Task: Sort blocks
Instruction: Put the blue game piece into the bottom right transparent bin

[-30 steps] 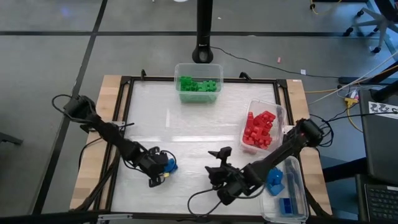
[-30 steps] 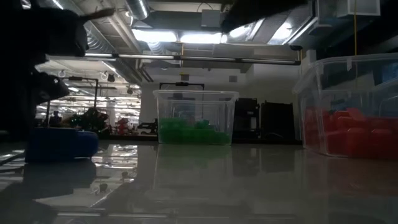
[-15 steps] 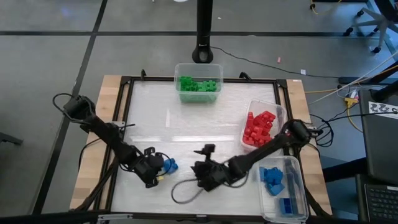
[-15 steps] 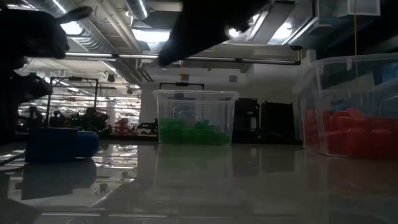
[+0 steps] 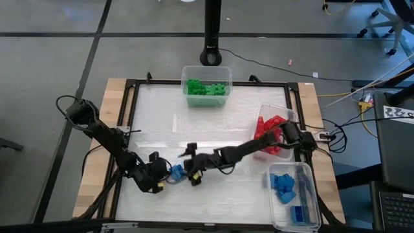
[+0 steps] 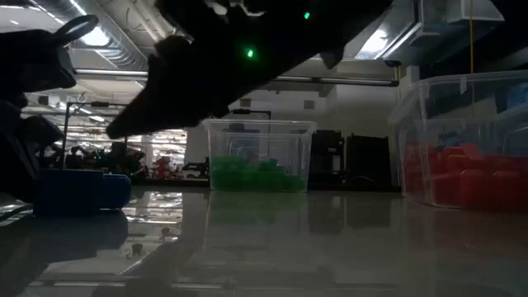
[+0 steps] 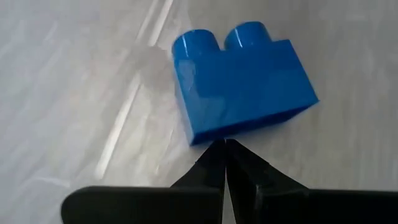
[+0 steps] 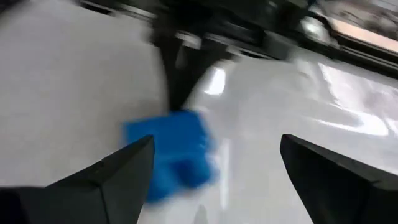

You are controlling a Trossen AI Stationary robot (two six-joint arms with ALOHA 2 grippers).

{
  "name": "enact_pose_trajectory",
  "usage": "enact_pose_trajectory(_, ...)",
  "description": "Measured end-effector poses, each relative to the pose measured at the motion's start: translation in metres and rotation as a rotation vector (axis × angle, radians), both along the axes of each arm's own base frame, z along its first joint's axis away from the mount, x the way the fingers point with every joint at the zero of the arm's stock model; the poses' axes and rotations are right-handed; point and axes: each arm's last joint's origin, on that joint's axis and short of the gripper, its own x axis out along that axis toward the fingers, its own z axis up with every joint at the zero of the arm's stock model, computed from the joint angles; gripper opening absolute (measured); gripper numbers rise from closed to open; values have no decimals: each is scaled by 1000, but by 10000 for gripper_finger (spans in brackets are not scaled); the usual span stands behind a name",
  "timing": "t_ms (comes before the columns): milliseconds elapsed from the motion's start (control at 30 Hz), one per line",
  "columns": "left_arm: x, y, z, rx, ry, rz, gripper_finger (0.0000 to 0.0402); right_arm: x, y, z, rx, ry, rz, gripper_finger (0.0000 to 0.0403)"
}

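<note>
While the left gripper (image 5: 160,180) sat near the front left of the desk (image 5: 213,123) with jaws pressed together, its tips were just beside a loose blue two-stud brick (image 5: 176,172) lying on the glossy white top. Right gripper (image 5: 191,169) was reaching across from the right, jaws spread wide, just on the other side of that brick, nothing pinched.

Desk: white reflective sheet inside a black frame (image 5: 131,110), wooden edge strips on both sides. Green bricks (image 5: 207,87) sat in a clear tub (image 5: 206,97) at the far edge, red bricks (image 5: 270,133) in a tub (image 5: 289,115) at the right, blue bricks (image 5: 283,184) in a tub (image 5: 309,194) at the front right.

Room: grey floor with dark seams, a black pole base (image 5: 211,55) behind the desk, cables (image 5: 362,90) to the right. Low view showed ceiling strip lights (image 6: 247,49), ducting, dark cabinets (image 6: 355,161) behind.
</note>
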Motion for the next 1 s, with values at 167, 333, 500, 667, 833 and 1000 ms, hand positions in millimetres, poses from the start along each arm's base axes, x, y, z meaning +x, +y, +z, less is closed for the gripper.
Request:
enact_pose_trajectory(167, -3, 5, -5, 43, -19, 3, 4, 2, -6, 1, 13, -11, 19, 344)
enact_pose_trajectory(333, -5, 11, -10, 68, -28, 23, 4, 3, -5, -2, 11, -6, 108, 344)
enact_pose_trajectory(500, -4, 15, -11, 97, -49, 53, 4, 5, -5, -20, 10, 26, 103, 344)
enact_pose_trajectory(667, -1, 17, -10, 111, -76, 63, 4, 8, -5, -32, 24, 30, 79, 344)
enact_pose_trajectory(833, 1, 18, -9, 102, -86, 74, 4, 9, -4, -37, 64, 22, 51, 344)
enact_pose_trajectory(1000, 2, 18, -9, 95, -90, 80, 4, 7, 0, -43, 164, 44, -11, 344)
